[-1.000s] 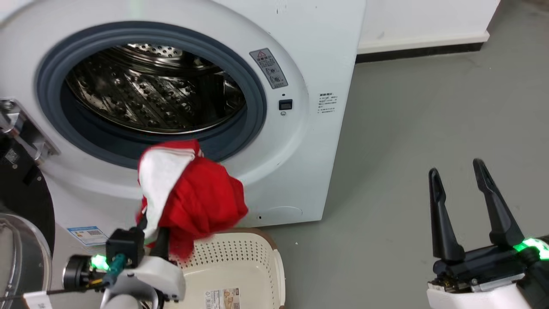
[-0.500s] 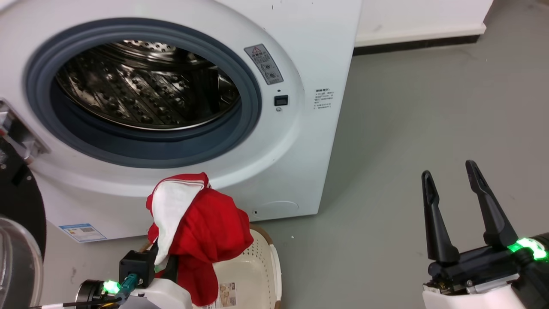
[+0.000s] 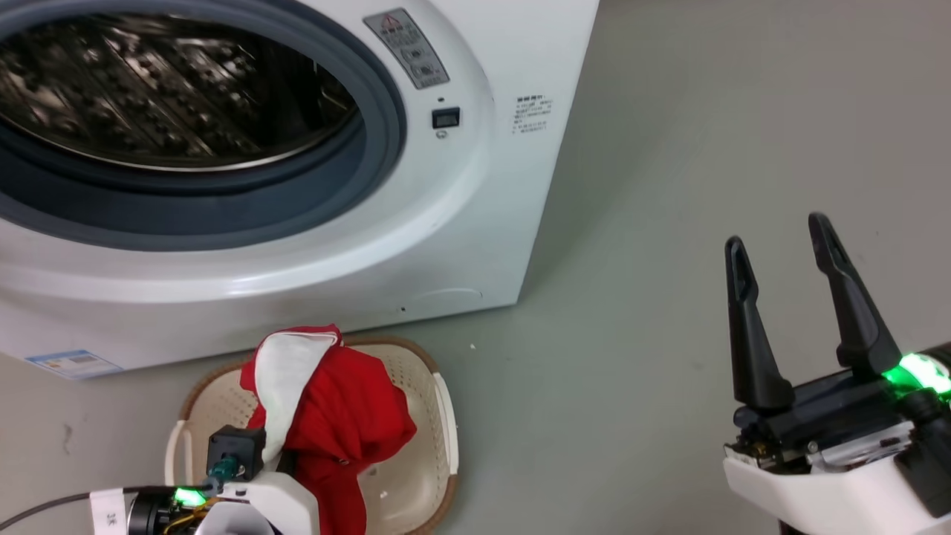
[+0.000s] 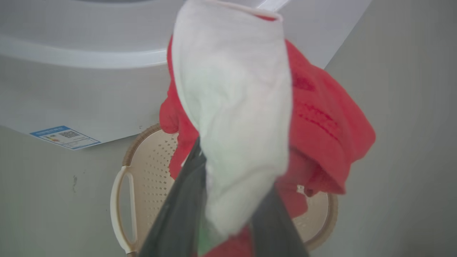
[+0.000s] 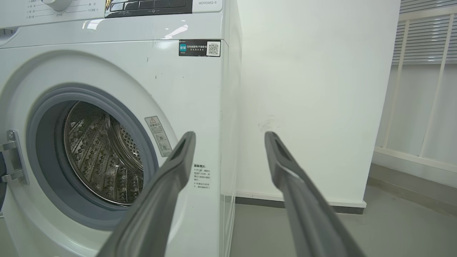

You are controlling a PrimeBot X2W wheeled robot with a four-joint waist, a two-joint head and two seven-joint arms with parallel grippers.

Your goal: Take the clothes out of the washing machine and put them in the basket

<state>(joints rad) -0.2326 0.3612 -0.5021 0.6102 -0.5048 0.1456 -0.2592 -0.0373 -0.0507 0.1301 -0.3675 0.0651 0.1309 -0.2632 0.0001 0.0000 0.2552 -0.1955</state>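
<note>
Head view: one washing machine point(image 3: 461, 223), one basket point(image 3: 416, 394), one bundle of clothes point(image 3: 334, 416) and two grippers share the grey floor point(image 3: 669, 223). The left gripper point(image 4: 230, 171) is clamped on the clothes, its two dark fingers point(image 4: 178, 207) pinching the white cloth part while the red fabric drapes to the side. The bundle hangs above the basket's open top, its lower folds dipping inside the rim; whether it touches the base cannot be told. The basket stands on the floor just before the machine's front. The machine's steel drum point(image 3: 148, 82) lies open behind the grey-rimmed porthole. The right gripper point(image 3: 778, 238) holds nothing, its fingers spread apart, well to the right of the basket. A second ago the clothes hung in front of the porthole's lower rim; they are now below the machine's front panel, over the basket. The camera has tipped down since then, and more of the basket shows. The right gripper's fingers are spread as before.
</note>
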